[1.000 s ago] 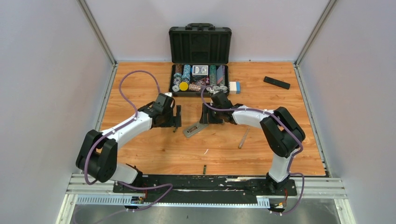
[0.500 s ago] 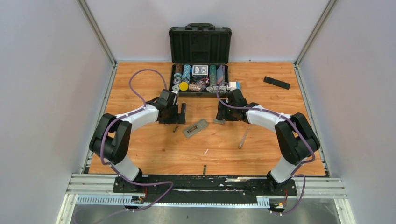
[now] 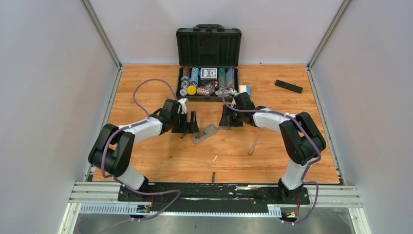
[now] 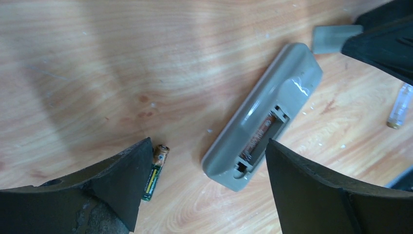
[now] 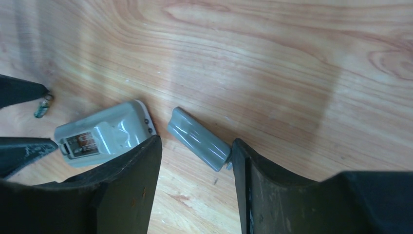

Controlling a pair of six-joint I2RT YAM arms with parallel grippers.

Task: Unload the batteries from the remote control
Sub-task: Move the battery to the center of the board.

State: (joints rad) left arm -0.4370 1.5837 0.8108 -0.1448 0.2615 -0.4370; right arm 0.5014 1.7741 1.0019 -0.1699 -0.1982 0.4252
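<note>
The grey remote control (image 4: 265, 114) lies face down on the wooden table with its battery bay open, and something coppery shows inside. In the top view the remote control (image 3: 204, 133) sits between the two grippers. One of the batteries (image 4: 156, 170) lies on the table beside my left finger; the same battery (image 3: 183, 134) lies left of the remote. Another (image 3: 213, 176) rests near the front edge. My left gripper (image 4: 208, 144) is open, hovering astride the remote's near end. My right gripper (image 5: 196, 142) is open over the loose grey cover (image 5: 198, 138), not gripping it.
An open black case of poker chips (image 3: 208, 63) stands at the back. A black remote (image 3: 288, 86) lies at the back right. A slim pale stick (image 3: 254, 143) lies right of the grey remote. The two grippers are close together.
My right gripper pulled back right from the remote, then eased left over the grey cover now lying on the table. My left gripper shifted right and down towards the remote's end.
</note>
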